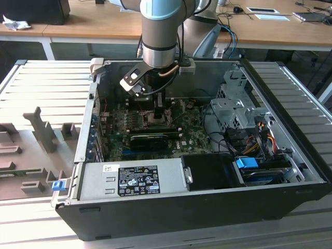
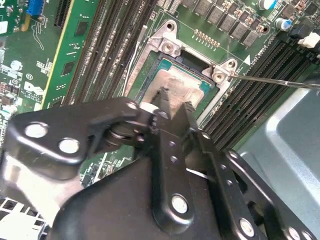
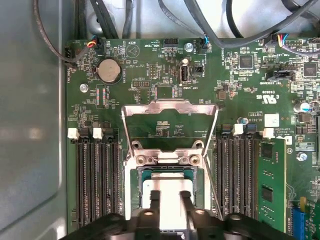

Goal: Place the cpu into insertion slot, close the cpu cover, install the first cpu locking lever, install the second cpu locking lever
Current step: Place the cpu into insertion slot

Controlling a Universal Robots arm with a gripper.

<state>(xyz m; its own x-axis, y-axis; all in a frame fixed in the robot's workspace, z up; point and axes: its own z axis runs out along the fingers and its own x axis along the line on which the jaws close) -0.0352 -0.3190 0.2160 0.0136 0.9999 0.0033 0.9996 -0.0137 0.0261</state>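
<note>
The gripper (image 2: 175,100) hangs low over the insertion slot (image 3: 134,195). Its jaws are set narrow, with a bare gap between them. Through the gap shows the cpu (image 3: 167,184), seated in the slot; whether the tips touch its face is hard to make out. The cpu cover (image 3: 170,104) lies swung open off the slot. In the exterior view the arm partly hides the slot, toward the far wall of the computer case (image 1: 207,212).

Computer case (image 1: 155,218), power supply (image 1: 129,179), coin battery (image 3: 108,71)
</note>
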